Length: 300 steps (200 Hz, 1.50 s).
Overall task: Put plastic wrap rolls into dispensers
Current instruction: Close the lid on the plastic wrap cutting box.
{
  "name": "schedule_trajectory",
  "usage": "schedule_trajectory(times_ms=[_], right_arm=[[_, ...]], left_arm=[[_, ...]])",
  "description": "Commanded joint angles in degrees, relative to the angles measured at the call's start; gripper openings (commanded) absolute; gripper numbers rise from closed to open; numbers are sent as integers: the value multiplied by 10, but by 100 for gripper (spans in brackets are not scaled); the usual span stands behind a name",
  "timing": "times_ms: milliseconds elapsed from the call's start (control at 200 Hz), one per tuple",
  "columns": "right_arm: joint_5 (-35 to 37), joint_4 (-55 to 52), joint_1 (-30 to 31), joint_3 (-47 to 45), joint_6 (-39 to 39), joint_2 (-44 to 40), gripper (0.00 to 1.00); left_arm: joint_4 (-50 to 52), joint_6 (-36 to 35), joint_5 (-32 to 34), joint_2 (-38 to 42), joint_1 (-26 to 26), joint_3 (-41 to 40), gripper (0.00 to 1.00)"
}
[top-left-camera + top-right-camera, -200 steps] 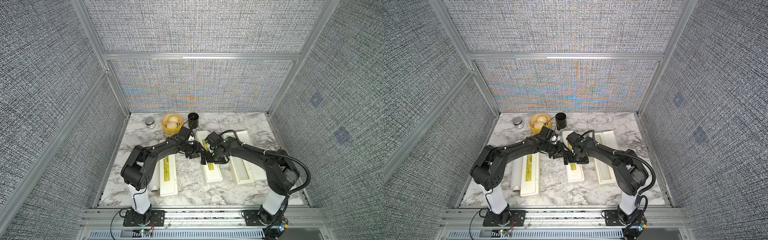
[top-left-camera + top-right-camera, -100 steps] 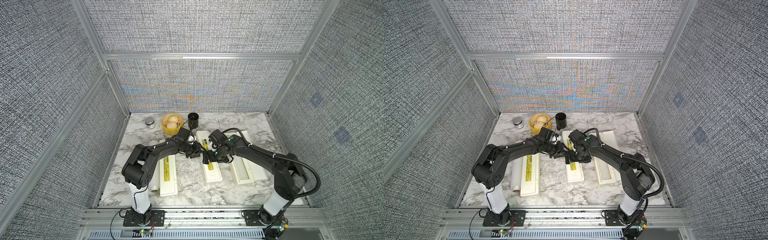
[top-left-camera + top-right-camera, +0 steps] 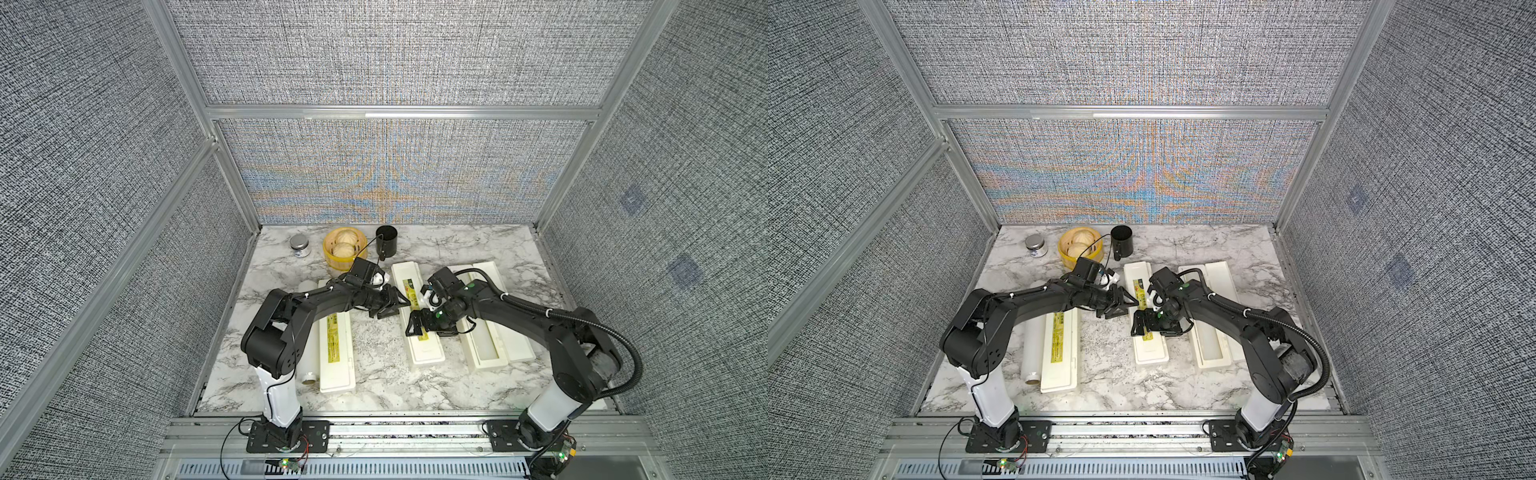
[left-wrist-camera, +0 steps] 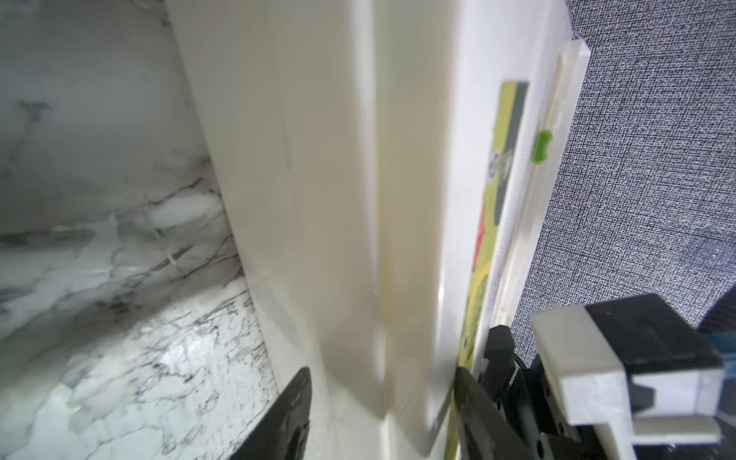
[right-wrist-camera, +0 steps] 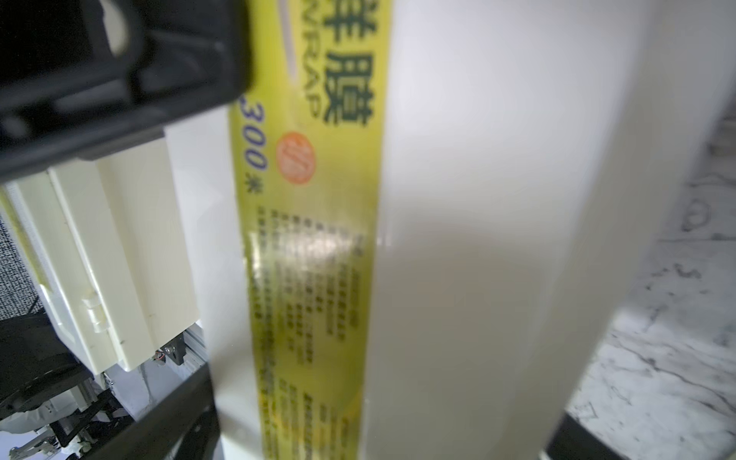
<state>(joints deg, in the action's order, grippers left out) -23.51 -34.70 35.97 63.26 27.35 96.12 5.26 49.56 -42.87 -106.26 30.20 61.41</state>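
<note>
Both top views: closed long cream-white plastic dispenser (image 3: 424,353) with yellow-green label, on marble bench (image 3: 374,386); left tool (image 3: 401,309) at its edge, right tool (image 3: 417,330) astride.
Left wrist: half-spread across that edge, grip unclear.
Right wrist: spread wide around it.

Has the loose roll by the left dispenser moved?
No. The plastic wrap roll still lies against the left dispenser, its end equally near the table's front edge.

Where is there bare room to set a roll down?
Bare marble: back right, between black cup and open dispenser; also front gap between left dispenser and middle dispenser. Crowded: left gripper and right gripper meet at the middle dispenser.
</note>
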Motion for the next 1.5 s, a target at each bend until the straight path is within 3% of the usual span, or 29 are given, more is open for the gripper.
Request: schedule_trajectory(times_ms=[0, 515, 776, 1151, 1496], right_arm=[[-10, -2, 3, -13, 8, 14, 94], [74, -11, 43, 1, 76, 11, 96], [68, -18, 74, 17, 113, -8, 99], [139, -40, 102, 20, 144, 8, 99], [140, -46, 117, 38, 151, 19, 97]], left_arm=[[64, 10, 26, 9, 3, -13, 57], [-35, 115, 17, 100, 60, -132, 61], [-174, 196, -6, 104, 65, -189, 62], [-220, 225, -10, 103, 66, -222, 66], [-210, 231, -5, 102, 70, -228, 67]])
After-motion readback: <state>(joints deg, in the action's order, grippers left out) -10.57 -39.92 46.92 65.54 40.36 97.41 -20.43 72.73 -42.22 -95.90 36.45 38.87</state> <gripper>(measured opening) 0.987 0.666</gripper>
